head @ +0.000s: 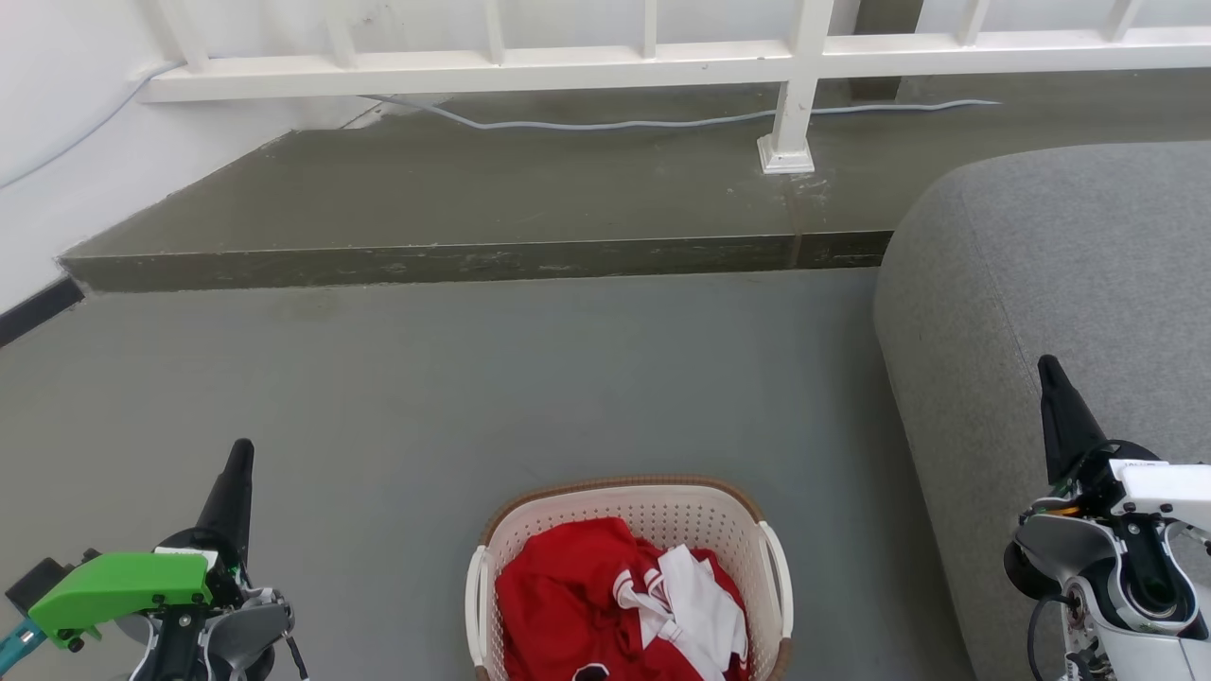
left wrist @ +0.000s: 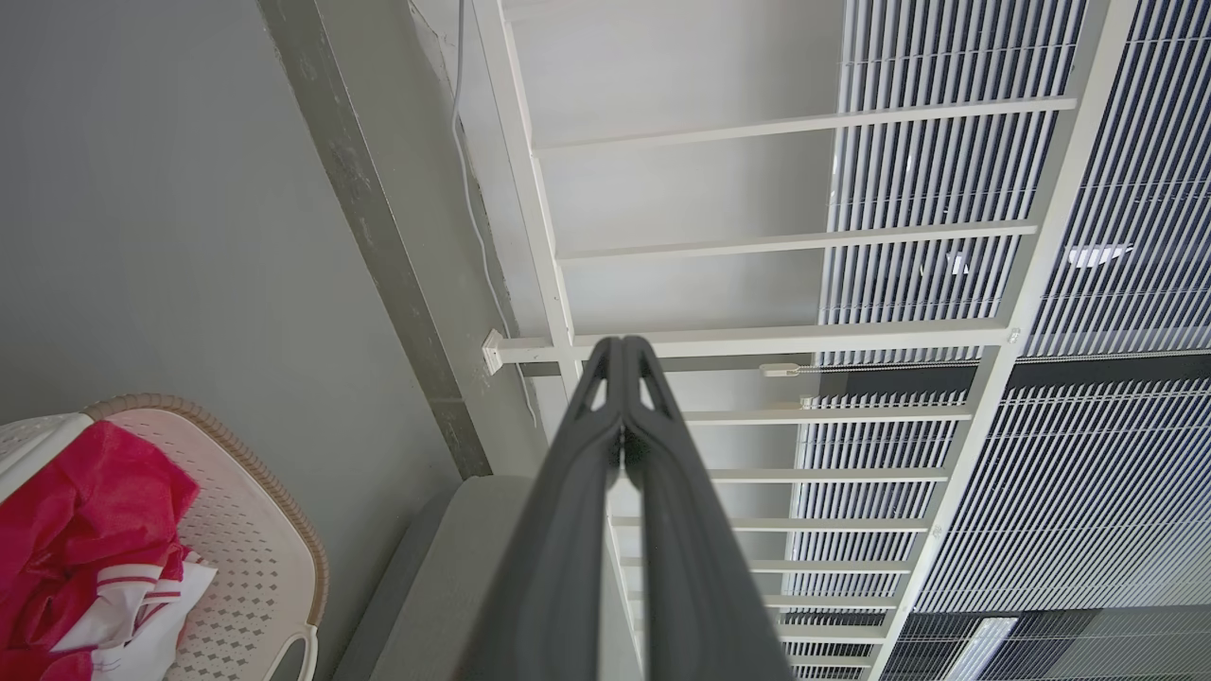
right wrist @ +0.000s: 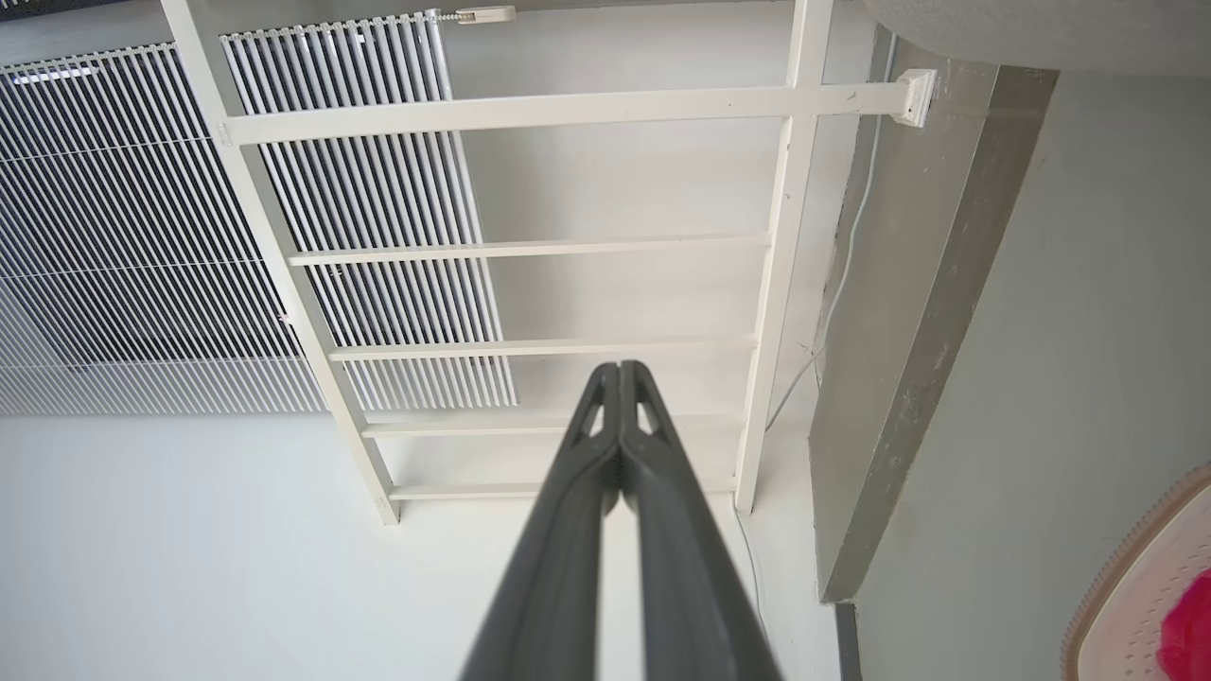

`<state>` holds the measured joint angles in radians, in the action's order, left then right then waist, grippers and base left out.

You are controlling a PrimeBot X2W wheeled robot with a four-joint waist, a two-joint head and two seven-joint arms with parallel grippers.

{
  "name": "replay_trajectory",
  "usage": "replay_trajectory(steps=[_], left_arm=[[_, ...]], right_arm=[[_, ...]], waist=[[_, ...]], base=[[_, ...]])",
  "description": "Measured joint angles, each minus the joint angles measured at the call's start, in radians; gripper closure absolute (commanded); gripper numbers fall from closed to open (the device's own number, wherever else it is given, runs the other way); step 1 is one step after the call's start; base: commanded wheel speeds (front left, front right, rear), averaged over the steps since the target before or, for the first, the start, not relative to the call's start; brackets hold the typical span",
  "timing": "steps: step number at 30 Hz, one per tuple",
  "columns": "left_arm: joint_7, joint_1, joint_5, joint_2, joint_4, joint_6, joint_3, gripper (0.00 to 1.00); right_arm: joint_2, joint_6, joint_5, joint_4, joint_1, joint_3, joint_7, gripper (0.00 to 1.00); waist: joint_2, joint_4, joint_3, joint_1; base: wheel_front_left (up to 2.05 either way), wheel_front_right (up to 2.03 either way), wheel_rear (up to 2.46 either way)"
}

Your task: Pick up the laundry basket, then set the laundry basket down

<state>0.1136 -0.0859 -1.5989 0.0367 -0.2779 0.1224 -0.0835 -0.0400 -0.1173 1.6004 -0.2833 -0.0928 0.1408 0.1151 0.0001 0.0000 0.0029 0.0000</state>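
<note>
Laundry basket (head: pixel 662 518), holding red and white clothes (head: pixel 558 605), stands on the grey floor (head: pixel 473 378) between the two grippers, touching neither. Left gripper (head: pixel 242 446) and right gripper (head: pixel 1046 365) hover with fingers pressed together, empty. Open floor runs ahead to a raised step (head: pixel 473 257) under a white railing (head: pixel 568 66); a grey sofa (head: pixel 1060 284) bounds the right.

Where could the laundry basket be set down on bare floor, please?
The widest bare patch is the grey floor between the laundry basket, the raised step and the grey couch. Floor left of the basket, towards the left gripper, is bare too. Tightest on the right, where the couch stands near the basket.
</note>
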Motion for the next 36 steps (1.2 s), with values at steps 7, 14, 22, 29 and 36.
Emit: replay_trajectory(steps=[7,14,22,29,36], left_arm=[[0.0,0.0,0.0,0.0,0.0,0.0,0.0,1.0],[0.0,0.0,0.0,0.0,0.0,0.0,0.0,1.0],[0.0,0.0,0.0,0.0,0.0,0.0,0.0,1.0],[0.0,0.0,0.0,0.0,0.001,0.0,0.0,1.0],[0.0,0.0,0.0,0.0,0.001,0.0,0.0,1.0]], right_arm=[[0.0,0.0,0.001,0.0,0.0,0.0,0.0,1.0],[0.0,0.0,0.001,0.001,0.0,0.0,0.0,1.0],[0.0,0.0,0.001,0.001,0.0,-0.001,0.0,1.0],[0.0,0.0,0.001,0.001,0.0,-0.001,0.0,1.0],[0.0,0.0,0.001,0.001,0.0,-0.001,0.0,1.0]], waist=[[0.0,0.0,0.0,0.0],[0.0,0.0,0.0,0.0],[0.0,0.0,0.0,0.0],[0.0,0.0,0.0,0.0],[0.0,0.0,0.0,0.0]], base=[[0.0,0.0,0.0],[0.0,0.0,0.0],[0.0,0.0,0.0],[0.0,0.0,0.0],[0.0,0.0,0.0]])
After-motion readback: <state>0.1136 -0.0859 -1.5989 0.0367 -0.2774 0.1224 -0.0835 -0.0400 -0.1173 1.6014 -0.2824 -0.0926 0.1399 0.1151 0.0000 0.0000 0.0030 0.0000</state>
